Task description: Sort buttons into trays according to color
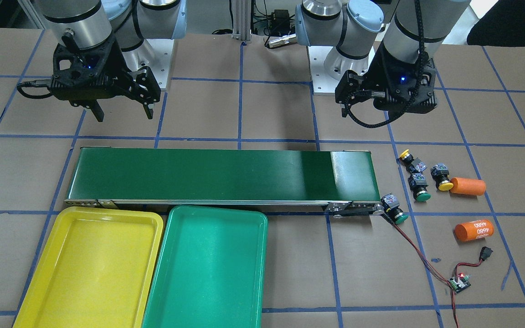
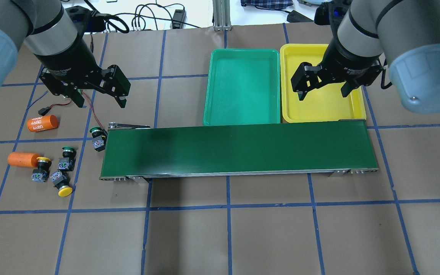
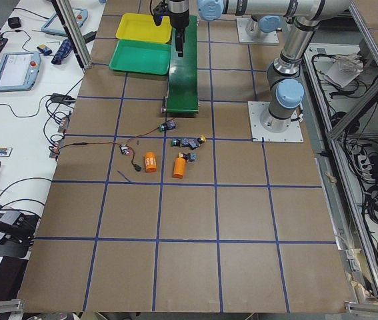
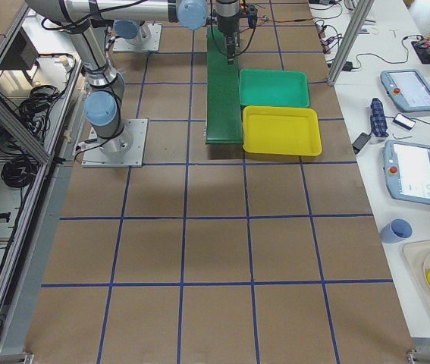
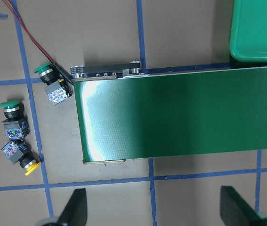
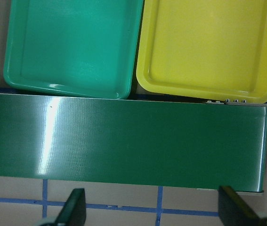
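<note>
Four buttons lie on the table off the conveyor's end: a green one [image 2: 97, 135] against the belt's corner, a second green one [image 2: 67, 156], and two yellow ones [image 2: 41, 168] [image 2: 61, 184]. My left gripper [image 2: 99, 99] is open and empty, hovering high above the belt near its end by the buttons; the left wrist view shows its fingertips [image 5: 74, 207] wide apart. The green tray [image 2: 243, 88] and yellow tray [image 2: 319, 110] lie side by side behind the belt, both empty. My right gripper [image 2: 324, 91] is open and empty high above the belt near its end by the yellow tray.
A long dark-green conveyor belt [image 2: 239, 149] runs across the middle. Two orange cylinders [image 2: 42, 123] [image 2: 23, 159] lie near the buttons, one touching a yellow button. A small circuit board [image 1: 459, 282] with red and black wires leads to the belt's end.
</note>
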